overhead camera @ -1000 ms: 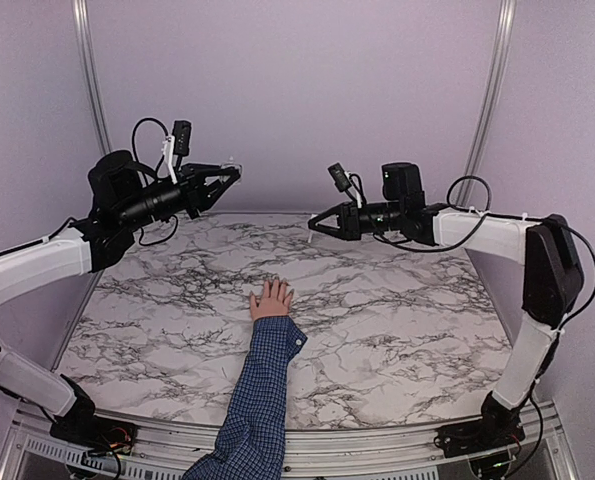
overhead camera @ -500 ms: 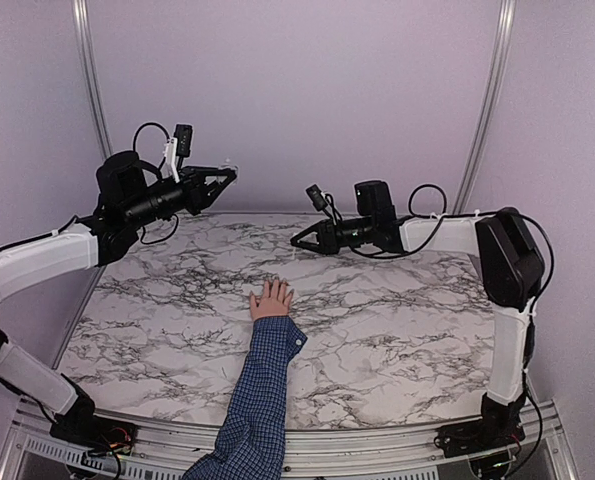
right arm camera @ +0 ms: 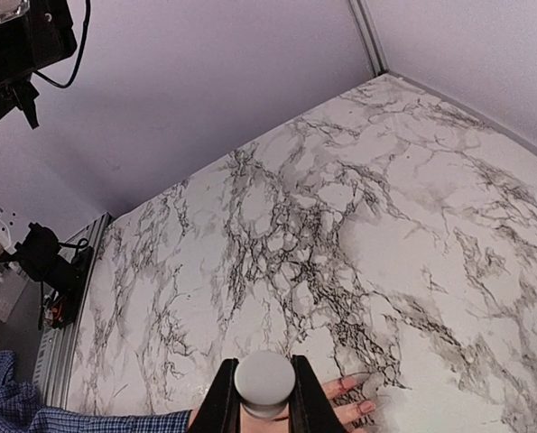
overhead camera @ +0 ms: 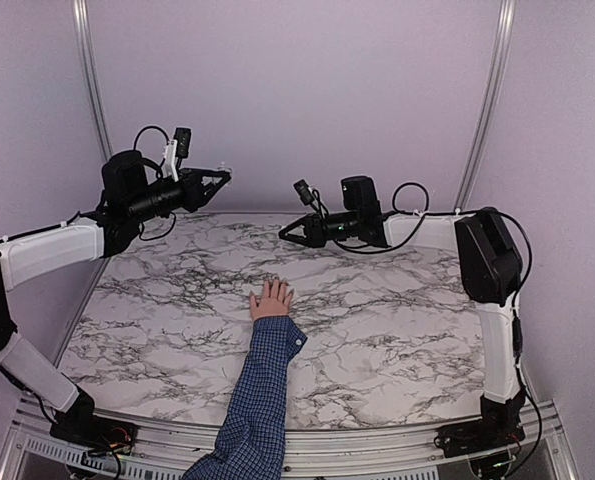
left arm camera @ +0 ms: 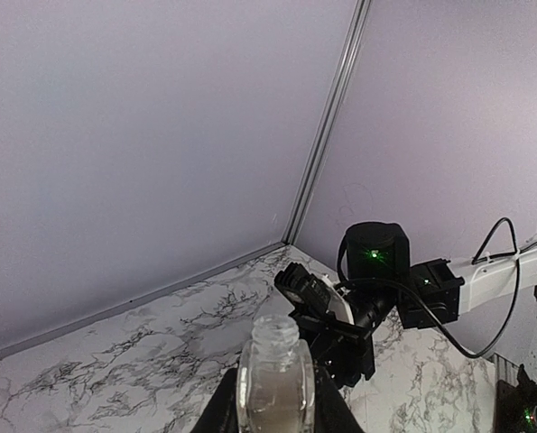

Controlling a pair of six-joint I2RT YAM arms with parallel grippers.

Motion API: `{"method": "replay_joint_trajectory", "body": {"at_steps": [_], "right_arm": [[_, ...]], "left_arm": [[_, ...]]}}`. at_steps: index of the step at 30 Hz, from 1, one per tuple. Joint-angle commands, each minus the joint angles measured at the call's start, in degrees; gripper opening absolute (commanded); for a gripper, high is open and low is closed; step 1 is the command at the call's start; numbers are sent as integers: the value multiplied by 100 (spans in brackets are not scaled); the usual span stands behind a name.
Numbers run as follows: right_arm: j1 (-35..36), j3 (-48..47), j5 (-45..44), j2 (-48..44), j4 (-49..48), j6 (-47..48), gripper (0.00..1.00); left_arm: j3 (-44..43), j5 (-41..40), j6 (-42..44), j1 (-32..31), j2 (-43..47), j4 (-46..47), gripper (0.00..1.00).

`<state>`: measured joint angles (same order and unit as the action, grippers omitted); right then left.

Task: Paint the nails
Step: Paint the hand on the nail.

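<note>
1. The left gripper [overhead camera: 220,177] hangs high, to the left of the small light-skinned hand [overhead camera: 271,298] and beyond it. Its fingers are clamped on the sides of a small clear glass bottle [left arm camera: 275,379]. The bottle stands upright with its open neck up, I think so that nothing spills and it can be reached from above.
2. The hand lies flat, palm down, on the marble-patterned table top [overhead camera: 397,330], about in the middle of it. A blue checked sleeve [overhead camera: 262,390] comes from the near edge. The long axis of the forearm and hand runs from that edge toward the back wall, leaning a little to the right. The fingers are slightly spread and point away from the arm bases.
3. The nails [right arm camera: 344,385] are at the far ends of these fingers. They are too small to see from above. In the right wrist view one fingertip looks reddish, but I cannot tell if this is polish.
4. The right gripper [overhead camera: 287,230] is just beyond the hand's fingertips and above them, pointing left and down. Its fingers are pressed together on a round white cap [right arm camera: 264,383]. Probably a brush hangs under the cap; it is hidden. The cap is held directly over the fingertips, which suits aiming at one nail.
</note>
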<state>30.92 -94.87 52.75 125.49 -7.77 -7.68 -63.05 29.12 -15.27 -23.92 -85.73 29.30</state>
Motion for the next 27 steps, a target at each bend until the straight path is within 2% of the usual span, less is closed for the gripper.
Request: {"method": "replay_joint_trajectory", "body": {"at_steps": [1, 5, 15, 27], "right_arm": [[163, -549, 55, 346, -52, -36, 0], [186, -679, 53, 466, 163, 82, 0], [14, 250, -106, 156, -166, -158, 0], [-115, -194, 156, 626, -809, -806, 0]], "left_arm": [[-22, 180, 21, 71, 208, 112, 0], [-72, 163, -62, 72, 82, 208, 0], [-164, 152, -87, 104, -176, 274, 0], [-342, 146, -230, 134, -528, 348, 0]]}}
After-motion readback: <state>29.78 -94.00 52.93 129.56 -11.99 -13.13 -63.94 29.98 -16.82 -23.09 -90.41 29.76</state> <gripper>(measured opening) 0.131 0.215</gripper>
